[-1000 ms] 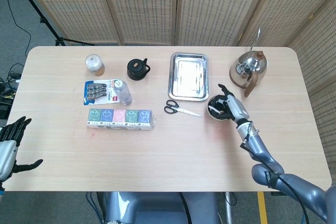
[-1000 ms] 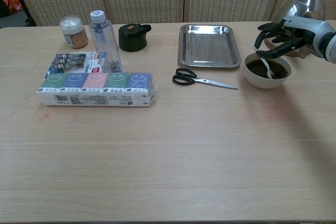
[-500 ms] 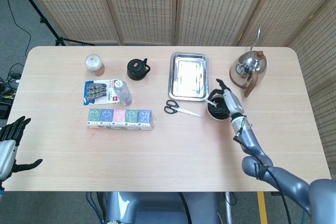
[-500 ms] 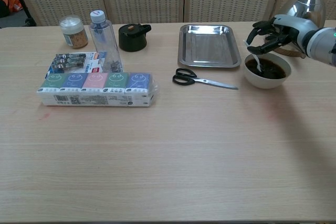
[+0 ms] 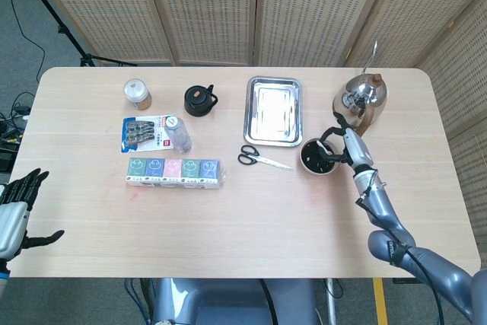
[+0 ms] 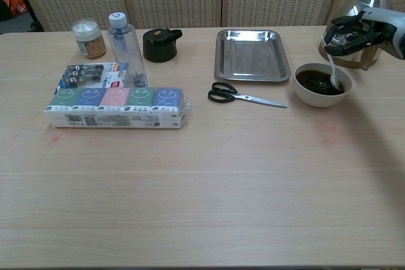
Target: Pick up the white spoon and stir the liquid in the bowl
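Note:
A white bowl (image 6: 321,95) of dark liquid (image 6: 318,82) stands right of the scissors; from above the bowl (image 5: 316,157) looks dark inside. My right hand (image 6: 357,32) hovers over the bowl's right rim and holds the white spoon (image 6: 331,72), whose tip dips into the liquid at the right side. In the head view the right hand (image 5: 346,144) sits just right of the bowl. My left hand (image 5: 17,207) is at the table's near left edge, fingers spread, holding nothing.
A steel kettle (image 5: 361,100) stands just behind my right hand. A metal tray (image 6: 251,54), black-handled scissors (image 6: 243,96), a black lid (image 6: 159,43), a clear bottle (image 6: 125,47), a spice jar (image 6: 88,38), a clip pack (image 6: 87,75) and a tissue pack (image 6: 116,107) lie left of it.
My right hand swung from the bowl's left rim over to its right rim, carrying the spoon through the liquid. The left hand stayed put.

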